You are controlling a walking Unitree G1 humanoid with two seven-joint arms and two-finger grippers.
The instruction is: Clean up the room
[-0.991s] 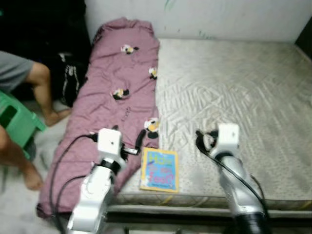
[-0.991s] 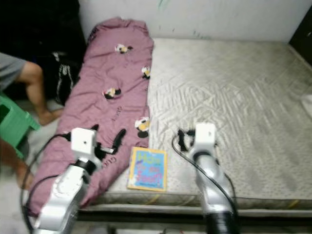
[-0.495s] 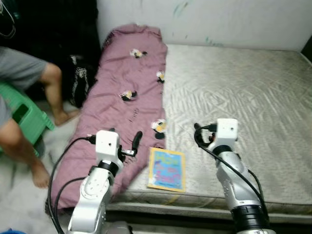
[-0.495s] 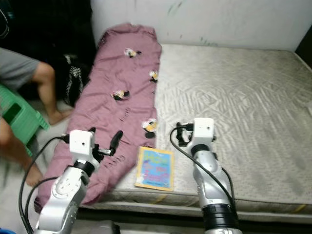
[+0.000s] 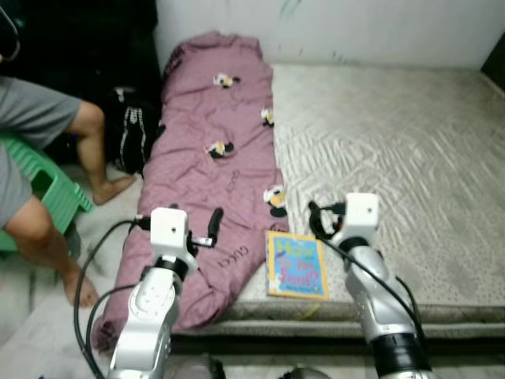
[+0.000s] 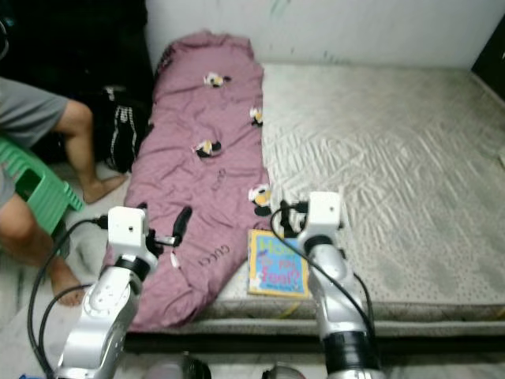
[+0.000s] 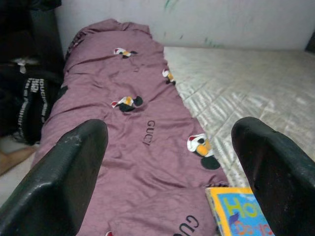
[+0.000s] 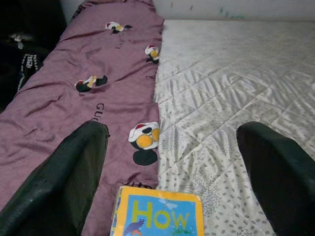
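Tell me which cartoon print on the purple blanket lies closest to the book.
The white, orange and black print at the purple blanket's edge, just beyond the book's far corner. The other prints lie farther up towards the wall.

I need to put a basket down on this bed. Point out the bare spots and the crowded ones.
Bare: the wide grey mattress from the purple blanket nearly across to its right edge and up to the wall. Crowded: the near edge, where the book lies beside the blanket, with the open right hand just over it.
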